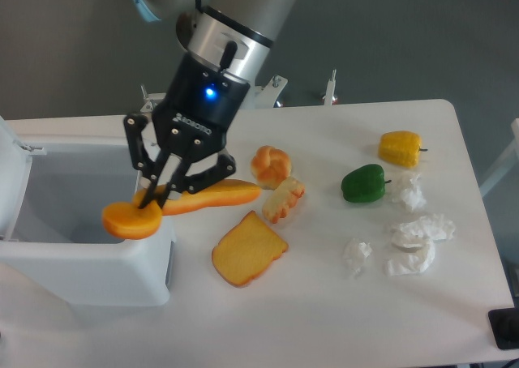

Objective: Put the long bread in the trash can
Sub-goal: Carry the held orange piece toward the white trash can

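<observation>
Carrying step: the gripper (160,196) clamps the long bread (182,205) at left-centre, one end over the trash can (97,272) rim; next, move further left and release.

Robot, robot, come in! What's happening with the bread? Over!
Gripper shut on long orange-yellow bread. Loaf's end above white boxy trash can, lid open. Nothing blocking.

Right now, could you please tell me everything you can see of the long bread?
The long bread is a smooth orange-yellow toy loaf, plastic-looking, with rounded ends. It is off the table, held roughly level with its near end dipping. The gripper is shut on it near its left end, fingers clamping from either side. That rounded end hangs over the right rim of the open trash can, the rest reaching right above the table. A round orange slice appears to touch it at that end.
</observation>
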You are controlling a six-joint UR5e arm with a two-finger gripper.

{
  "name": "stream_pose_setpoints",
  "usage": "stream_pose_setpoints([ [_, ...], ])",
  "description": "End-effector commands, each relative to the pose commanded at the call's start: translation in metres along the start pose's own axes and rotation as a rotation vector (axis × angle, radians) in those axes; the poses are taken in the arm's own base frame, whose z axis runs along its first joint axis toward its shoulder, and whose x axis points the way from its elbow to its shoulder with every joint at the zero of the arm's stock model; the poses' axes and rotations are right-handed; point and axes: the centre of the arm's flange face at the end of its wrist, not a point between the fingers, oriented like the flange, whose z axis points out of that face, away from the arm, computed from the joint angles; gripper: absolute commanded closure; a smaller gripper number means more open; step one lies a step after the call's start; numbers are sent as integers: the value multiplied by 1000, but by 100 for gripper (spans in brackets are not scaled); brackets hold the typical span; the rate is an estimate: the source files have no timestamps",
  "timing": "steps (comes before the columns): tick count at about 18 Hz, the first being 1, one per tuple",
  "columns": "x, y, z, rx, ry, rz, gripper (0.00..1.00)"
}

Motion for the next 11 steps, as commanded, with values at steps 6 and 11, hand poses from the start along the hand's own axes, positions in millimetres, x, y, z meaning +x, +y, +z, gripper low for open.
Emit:
stream_pose_setpoints([
  [6, 22, -2, 2, 6, 16, -33, 90],
  [11, 32, -5, 1, 24, 95, -58, 89],
])
